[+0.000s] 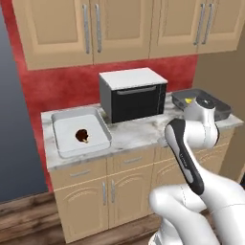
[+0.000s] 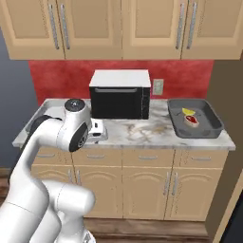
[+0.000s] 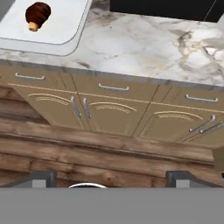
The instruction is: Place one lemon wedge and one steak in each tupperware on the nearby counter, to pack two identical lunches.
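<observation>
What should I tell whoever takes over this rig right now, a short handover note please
Gripper: jaws open, holding nothing, aimed at the cabinet fronts below the counter.
White tray, left of the microwave: holds one brown piece of meat, no lemon seen.
Dark tray, right end: one yellow wedge and one red steak.
Done: the dark tray looks packed.
Left: the white tray still needs a lemon wedge; check its meat.

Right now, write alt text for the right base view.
A white robot arm rises before a marbled counter holding a black microwave and a dark tray with a steak and lemon wedge; tan cabinets hang above.
</observation>
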{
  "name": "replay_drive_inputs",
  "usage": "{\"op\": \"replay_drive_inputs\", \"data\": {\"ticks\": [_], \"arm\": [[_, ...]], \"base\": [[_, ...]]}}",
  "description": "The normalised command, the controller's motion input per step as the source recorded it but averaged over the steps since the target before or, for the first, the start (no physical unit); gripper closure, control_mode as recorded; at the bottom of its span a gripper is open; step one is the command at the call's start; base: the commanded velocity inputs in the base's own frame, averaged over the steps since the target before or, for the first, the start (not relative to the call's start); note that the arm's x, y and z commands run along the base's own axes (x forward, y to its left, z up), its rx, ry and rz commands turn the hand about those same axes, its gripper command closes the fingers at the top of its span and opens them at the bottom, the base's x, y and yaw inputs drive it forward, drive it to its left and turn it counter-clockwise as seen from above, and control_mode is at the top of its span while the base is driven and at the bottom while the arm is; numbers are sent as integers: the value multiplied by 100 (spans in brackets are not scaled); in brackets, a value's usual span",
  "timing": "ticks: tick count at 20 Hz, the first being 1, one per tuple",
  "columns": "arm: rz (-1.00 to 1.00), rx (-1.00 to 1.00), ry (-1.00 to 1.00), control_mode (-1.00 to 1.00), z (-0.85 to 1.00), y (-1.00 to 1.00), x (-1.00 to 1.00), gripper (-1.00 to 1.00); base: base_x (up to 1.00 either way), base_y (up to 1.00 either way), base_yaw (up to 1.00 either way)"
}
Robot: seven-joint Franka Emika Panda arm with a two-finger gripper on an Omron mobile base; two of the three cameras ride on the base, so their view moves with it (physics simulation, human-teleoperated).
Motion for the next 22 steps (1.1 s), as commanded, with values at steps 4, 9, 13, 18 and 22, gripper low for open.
{"op": "replay_drive_inputs", "data": {"ticks": [4,9,13,18,22], "arm": [[0,0,0,100,0,0,0,-100],[0,0,0,100,0,0,0,-100],[0,0,0,100,0,0,0,-100],[0,0,0,100,0,0,0,-100],[0,0,0,100,0,0,0,-100]], "base": [[17,-100,-4],[9,-92,-1],[-51,-59,3],[-100,-47,11],[-100,-70,7]]}}
